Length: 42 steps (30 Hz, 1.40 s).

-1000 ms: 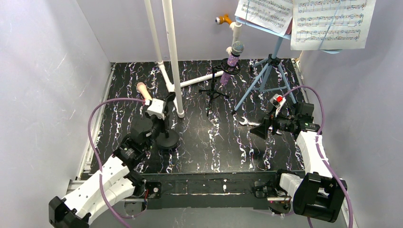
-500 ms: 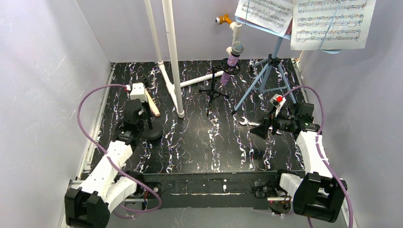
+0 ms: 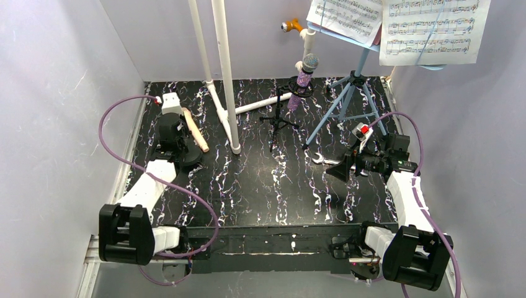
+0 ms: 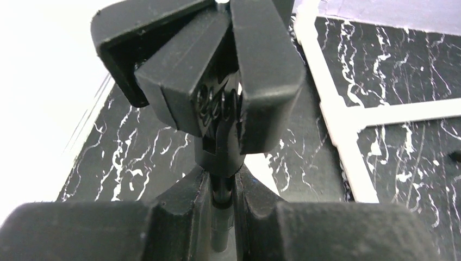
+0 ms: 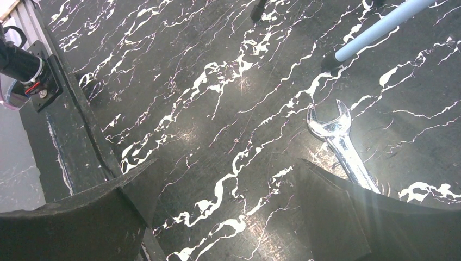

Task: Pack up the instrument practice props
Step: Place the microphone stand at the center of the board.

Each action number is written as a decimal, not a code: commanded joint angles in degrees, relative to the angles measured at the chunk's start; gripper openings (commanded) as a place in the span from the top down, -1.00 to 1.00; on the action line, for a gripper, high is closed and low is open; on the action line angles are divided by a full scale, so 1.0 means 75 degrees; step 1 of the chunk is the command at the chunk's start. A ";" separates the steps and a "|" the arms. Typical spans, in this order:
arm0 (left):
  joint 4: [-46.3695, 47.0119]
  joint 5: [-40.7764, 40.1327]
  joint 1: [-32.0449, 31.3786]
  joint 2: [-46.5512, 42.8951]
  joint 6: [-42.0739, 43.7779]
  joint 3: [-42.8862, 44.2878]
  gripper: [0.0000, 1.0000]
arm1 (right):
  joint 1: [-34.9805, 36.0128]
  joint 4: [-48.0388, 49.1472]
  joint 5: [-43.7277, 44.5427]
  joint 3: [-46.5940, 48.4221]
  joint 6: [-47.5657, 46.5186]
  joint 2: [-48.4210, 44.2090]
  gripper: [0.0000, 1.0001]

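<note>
Clamping the left tool [image 4: 222,187] nearly closed on the thin black stem of the round-base holder [image 4: 255,70], near the left edge of the glossy, white-veined black worktop [image 3: 279,186], with the smooth peach microphone [image 3: 194,129] lying on the worktop beside the holder. Holding the right tool [image 5: 228,217] spread wide and empty above the worktop, just beside the shiny silver wrench [image 5: 340,141].

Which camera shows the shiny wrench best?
The right wrist view: the silver wrench fills the frame's right side, big and sharp, its open end clear. The top view shows only a tiny glint of it. The left wrist view doesn't show it.
</note>
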 commanded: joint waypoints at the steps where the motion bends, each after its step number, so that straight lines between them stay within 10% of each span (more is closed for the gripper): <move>1: 0.1445 -0.0421 0.0231 0.0265 0.0246 0.0532 1.00 | -0.0029 0.0110 -0.0231 0.0029 -0.0123 -0.0033 -0.97; 31: 0.2645 0.0017 0.1710 0.3352 0.0222 0.2618 0.95 | -0.0006 -0.0074 -0.0440 0.0107 -0.0249 0.0257 -0.97; 42: 0.2647 0.0310 0.1745 0.2648 0.0044 0.1608 -0.49 | -0.0006 -0.0309 -0.0469 0.0187 -0.0471 0.0376 -0.97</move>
